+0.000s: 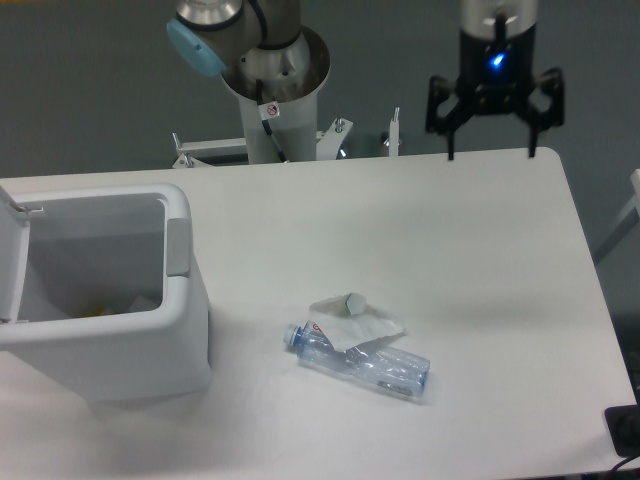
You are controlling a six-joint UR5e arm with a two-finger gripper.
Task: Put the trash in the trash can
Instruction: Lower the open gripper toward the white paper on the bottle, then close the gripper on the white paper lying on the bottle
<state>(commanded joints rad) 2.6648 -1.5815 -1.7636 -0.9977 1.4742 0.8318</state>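
Note:
The trash lies near the middle of the table: a crumpled white napkin rests partly on top of a crushed clear plastic bottle with a blue cap pointing left. At the left stands the white trash can, its lid swung open and its grey inside showing. My gripper hangs open and empty high above the table's far right edge, well away from the trash.
The arm's base column stands behind the table's far edge. A dark object sits at the table's near right corner. Something yellow and white lies inside the bin.

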